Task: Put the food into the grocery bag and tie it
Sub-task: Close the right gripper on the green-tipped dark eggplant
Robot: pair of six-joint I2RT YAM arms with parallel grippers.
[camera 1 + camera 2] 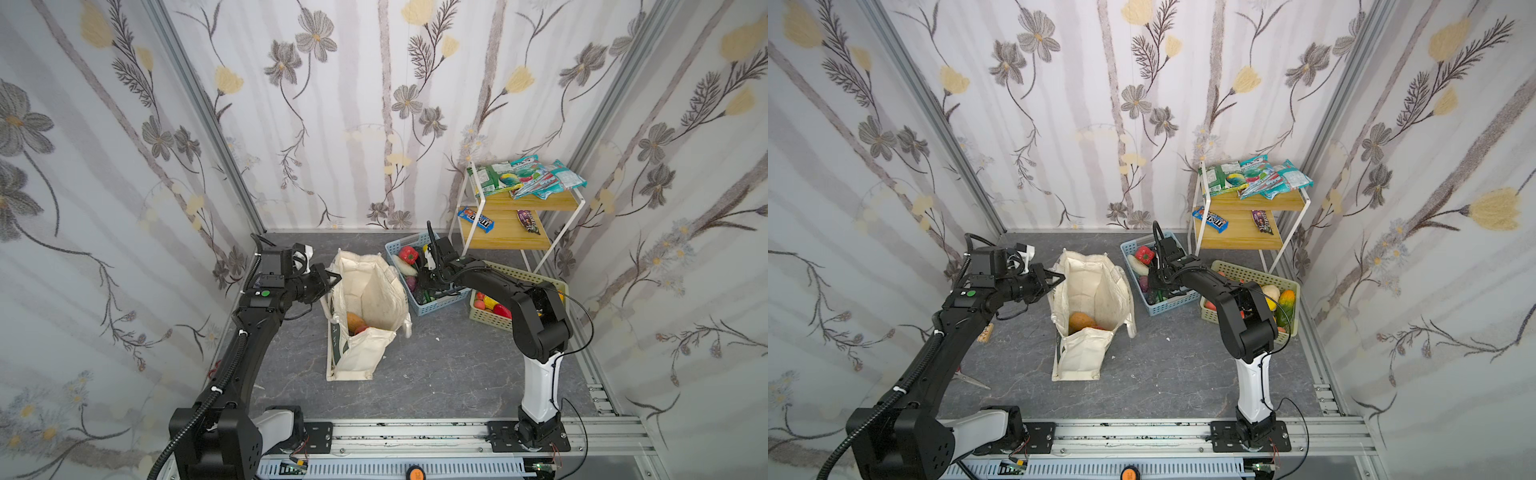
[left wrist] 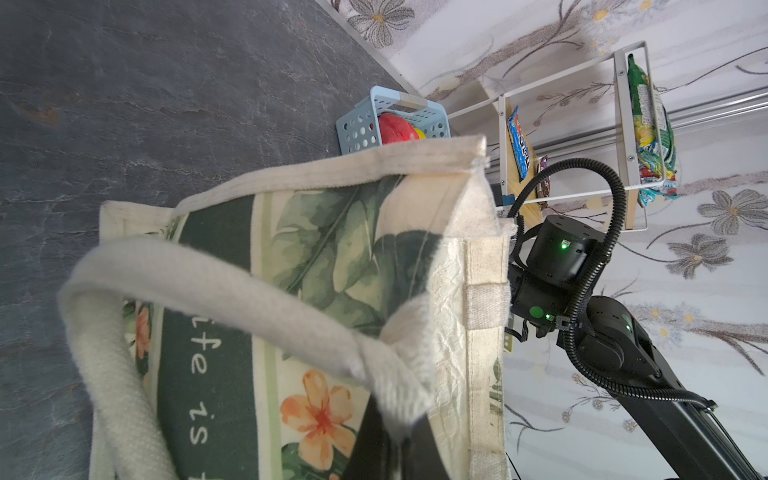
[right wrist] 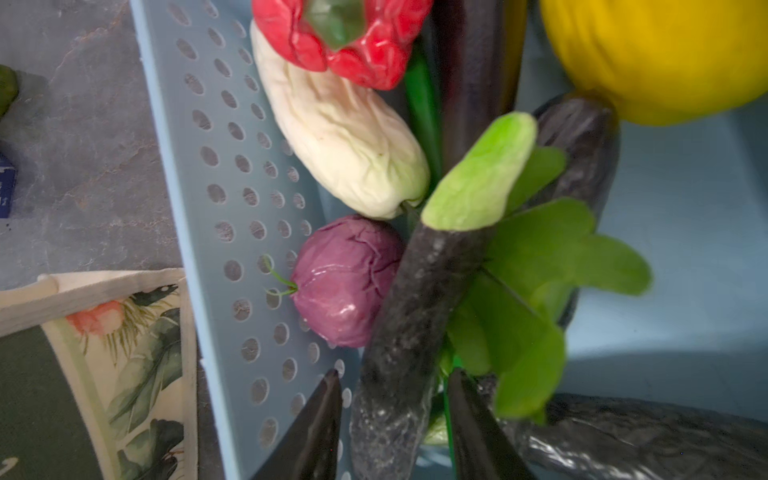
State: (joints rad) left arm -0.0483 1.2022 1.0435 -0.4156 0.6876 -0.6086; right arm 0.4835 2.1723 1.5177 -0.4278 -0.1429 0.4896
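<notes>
The cream floral grocery bag stands open on the grey floor. A brown food piece and a red one lie inside. My left gripper is shut on the bag's cream handle where it joins the rim. My right gripper is down in the light blue basket. Its jaws stand either side of a dark speckled vegetable, with a slim gap showing. A red pepper, white, purple and yellow pieces lie around it. A green snack packet lies on the shelf.
A pale yellow basket of toy produce stands right of the blue one, under my right arm. A white-framed wooden shelf with candy bars fills the back right corner. Scissors lie on the floor by my left arm. Walls close three sides.
</notes>
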